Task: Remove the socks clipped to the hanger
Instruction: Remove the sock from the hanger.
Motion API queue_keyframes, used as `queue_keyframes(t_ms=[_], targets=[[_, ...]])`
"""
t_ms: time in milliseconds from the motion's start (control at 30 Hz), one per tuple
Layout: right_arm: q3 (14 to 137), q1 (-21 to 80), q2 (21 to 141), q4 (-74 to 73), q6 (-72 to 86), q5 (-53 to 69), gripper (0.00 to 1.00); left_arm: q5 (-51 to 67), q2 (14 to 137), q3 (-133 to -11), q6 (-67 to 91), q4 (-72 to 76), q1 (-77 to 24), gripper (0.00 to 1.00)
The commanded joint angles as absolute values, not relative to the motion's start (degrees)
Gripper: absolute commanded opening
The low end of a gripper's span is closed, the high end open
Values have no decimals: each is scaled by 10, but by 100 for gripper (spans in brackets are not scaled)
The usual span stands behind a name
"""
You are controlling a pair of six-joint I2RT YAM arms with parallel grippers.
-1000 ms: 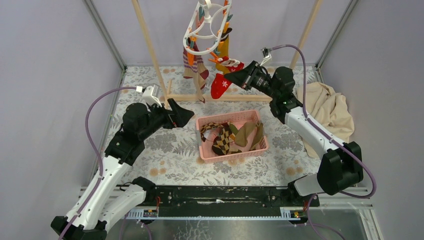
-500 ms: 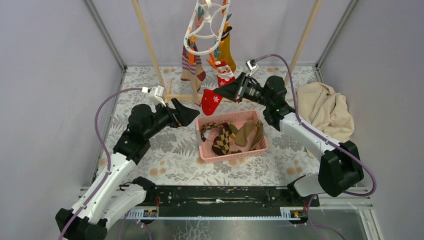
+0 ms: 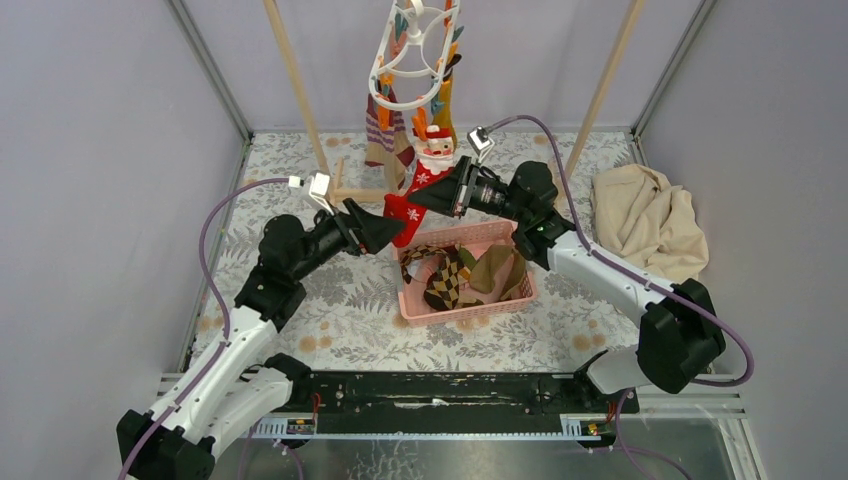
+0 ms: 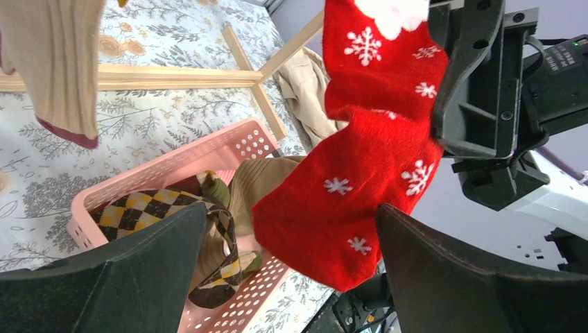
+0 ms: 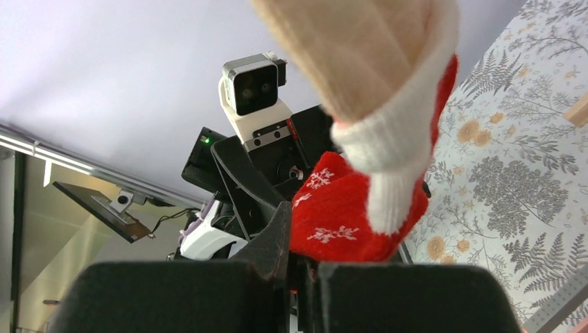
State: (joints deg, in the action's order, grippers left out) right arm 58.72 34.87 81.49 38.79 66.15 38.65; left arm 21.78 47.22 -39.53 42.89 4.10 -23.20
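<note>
Santa sock [image 3: 424,177] slants down from the hanger [image 3: 384,92], toe between the spread jaws of the left tool [image 3: 394,231]; the right tool [image 3: 411,198], higher up, is clamped on its middle.

Probably a lab: plain panel walls [image 3: 100,150], aluminium frame [image 3: 210,70].

Red snowflake sock [image 4: 360,201], pink basket [image 3: 470,309]

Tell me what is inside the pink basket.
The pink basket holds argyle socks and olive-brown socks, piled together. The basket floor and anything beneath the pile are covered.
</note>
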Motion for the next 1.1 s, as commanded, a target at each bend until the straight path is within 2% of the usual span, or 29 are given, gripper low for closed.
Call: queue_keyframes(t_ms=[0,333,633,867,1067], targets=[[602,369,822,433,672,390,0,242,462,-383,446,122,-229,99],[604,380,835,439,674,389,0,254,458,-378,454,143,-229,97],[611,381,845,444,676,389,0,280,462,-375,454,162,-229,65],[611,381,852,446,676,388,0,296,463,-379,454,164,-229,53],[612,382,855,440,669,388,0,308,469,-396,443,142,-229,26]])
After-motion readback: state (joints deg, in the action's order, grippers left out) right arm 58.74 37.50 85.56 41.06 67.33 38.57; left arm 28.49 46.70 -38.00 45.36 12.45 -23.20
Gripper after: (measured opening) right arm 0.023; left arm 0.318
